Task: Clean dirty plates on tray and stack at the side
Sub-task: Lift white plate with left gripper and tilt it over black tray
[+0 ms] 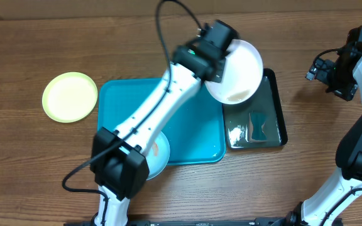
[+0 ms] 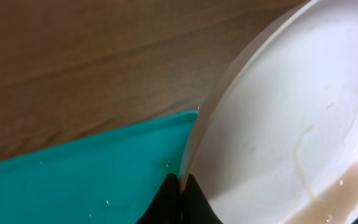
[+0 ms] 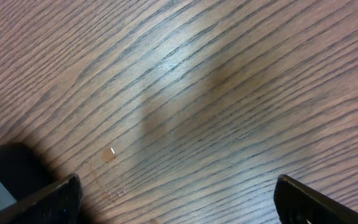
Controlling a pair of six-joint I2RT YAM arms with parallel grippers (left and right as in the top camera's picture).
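Overhead view: the round white plastic plate [image 1: 241,69] is tipped up over the small black rectangular basin [image 1: 275,122], just beside the big teal-blue plastic tray [image 1: 193,125]. The left gripper [image 2: 180,190] has its jaws pressed together on the plate's rim, pinching it. Some brown dirty water sits in the low part of the plate.

The plate looks thin, light and stiff, so it should not bend. But it is wet and smooth, so I think it could slip or swing in a small pinch like this. The rim looks like the best place to hold it, because the raised lip gives the fingers something to bite.

The round lime green plastic plate [image 1: 70,96] lies on the wooden table [image 1: 30,157], left of the tray. The round light blue plastic plate [image 1: 159,154] lies on the tray, partly hidden under the left arm. The right gripper [image 3: 179,202] has its jaws spread wide and holds nothing, above the table far to the right.
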